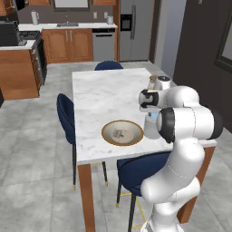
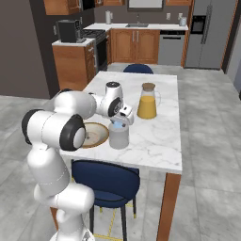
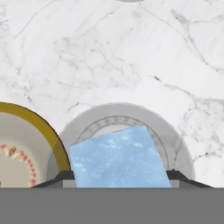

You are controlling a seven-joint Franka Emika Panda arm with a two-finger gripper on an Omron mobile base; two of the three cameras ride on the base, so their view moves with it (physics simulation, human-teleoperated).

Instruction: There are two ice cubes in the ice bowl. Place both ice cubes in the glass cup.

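Above the glass cup [image 3: 120,131], the hand [image 2: 118,121] holds the pale blue ice cube [image 3: 120,159] between its two dark tips, and the cube sits right over the round mouth of the cup. The fingers grasp the cube on two opposite sides. So the step in hand is, I judge, the delivery of the second cube: it is carried over and not yet let go.

No ice cube is left in the ice bowl [image 1: 122,132], which stands on the table [image 1: 104,95] just beside the cup.

The next move calls for opening the fingers so the cube falls straight in. The cube looks almost as wide as the inner ring of the cup, so it should stay centred, or a corner may catch the rim.

The blue cube is translucent, with flat faces and a faint cloudy pattern. The cup is clear, pale grey, cylindrical, with a thin wall. The bowl is wide and shallow, with a tan-gold rim and a dull greyish-brown inside. The table top is white marble with thin grey veins. A jug of orange liquid [image 2: 147,104] stands behind the cup.
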